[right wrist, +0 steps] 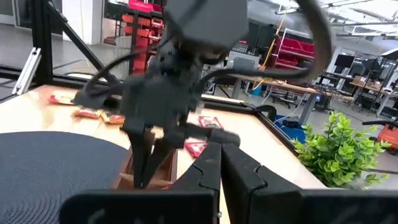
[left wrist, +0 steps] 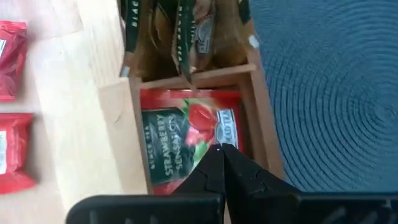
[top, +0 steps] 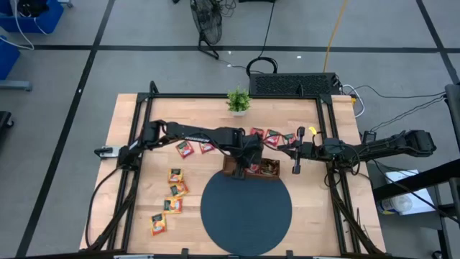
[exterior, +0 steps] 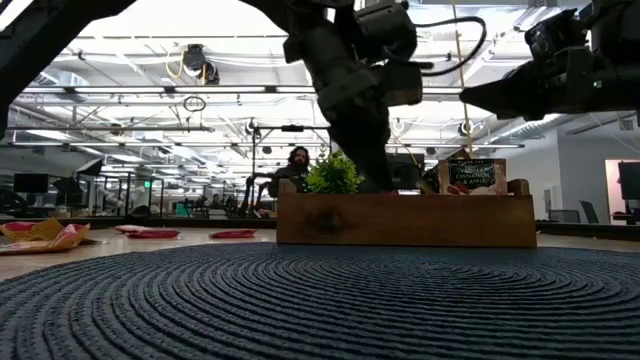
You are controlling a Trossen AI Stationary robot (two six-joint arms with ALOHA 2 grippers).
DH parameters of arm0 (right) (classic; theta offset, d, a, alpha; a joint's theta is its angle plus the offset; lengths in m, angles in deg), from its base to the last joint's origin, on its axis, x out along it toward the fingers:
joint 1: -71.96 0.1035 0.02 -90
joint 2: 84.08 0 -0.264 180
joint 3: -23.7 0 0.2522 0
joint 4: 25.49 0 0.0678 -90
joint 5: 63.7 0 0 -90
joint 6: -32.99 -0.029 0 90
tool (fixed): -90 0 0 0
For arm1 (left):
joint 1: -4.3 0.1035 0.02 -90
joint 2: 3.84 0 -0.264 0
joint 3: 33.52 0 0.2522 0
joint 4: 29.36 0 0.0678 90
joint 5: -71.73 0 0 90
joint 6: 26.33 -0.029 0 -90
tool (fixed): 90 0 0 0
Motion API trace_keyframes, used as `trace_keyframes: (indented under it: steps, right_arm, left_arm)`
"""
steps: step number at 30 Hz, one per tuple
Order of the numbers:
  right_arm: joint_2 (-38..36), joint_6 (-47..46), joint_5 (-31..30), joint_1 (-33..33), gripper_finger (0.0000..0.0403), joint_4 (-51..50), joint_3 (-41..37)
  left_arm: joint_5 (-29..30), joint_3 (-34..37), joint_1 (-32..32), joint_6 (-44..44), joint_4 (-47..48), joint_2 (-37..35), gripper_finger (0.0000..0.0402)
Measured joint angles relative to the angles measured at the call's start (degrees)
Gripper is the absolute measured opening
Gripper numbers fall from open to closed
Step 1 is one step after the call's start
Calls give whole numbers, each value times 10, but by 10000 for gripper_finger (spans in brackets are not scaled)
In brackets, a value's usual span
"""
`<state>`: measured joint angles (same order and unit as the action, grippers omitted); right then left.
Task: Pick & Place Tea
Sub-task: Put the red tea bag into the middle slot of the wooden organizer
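The wooden tray (top: pixel 272 175) sits on the desk (top: pixel 129 119) behind the round mat (top: pixel 246 208), sachets (top: pixel 172 194) scattered left, potted plant (top: pixel 238 101) farther back.

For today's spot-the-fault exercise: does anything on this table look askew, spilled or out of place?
Nothing looks spilled or damaged. Loose tea sachets lie scattered at odd angles on the table, beside the round mat. A red sachet lies flat in the wooden tray, under the shut left gripper.

We see a grey floor (top: pixel 65 79) crossed by dark lines, a standing fan (top: pixel 207 25) behind the table, and red shelving (right wrist: pixel 140 22) under bright ceiling lights (exterior: pixel 150 30).
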<state>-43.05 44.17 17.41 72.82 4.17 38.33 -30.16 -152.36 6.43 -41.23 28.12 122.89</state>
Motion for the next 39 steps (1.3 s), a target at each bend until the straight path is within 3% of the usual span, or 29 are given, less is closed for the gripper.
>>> trace_keyframes:
  steps: [16, 21, 28, 39]
  right_arm:
    - [1, 0, 0, 0, 0, -2, 0]
    - [1, 0, 0, 0, 0, -3, 0]
    - [1, 0, 0, 0, 0, -3, 0]
    - [1, 0, 0, 0, 0, -4, 0]
  left_arm:
    - [1, -2, -12, 24, -19, 56, 0]
    - [45, -3, -15, 44, -23, 61, 0]
    - [165, -1, -26, 65, -21, 62, 0]
    - [190, -9, -38, 100, 13, 63, 8]
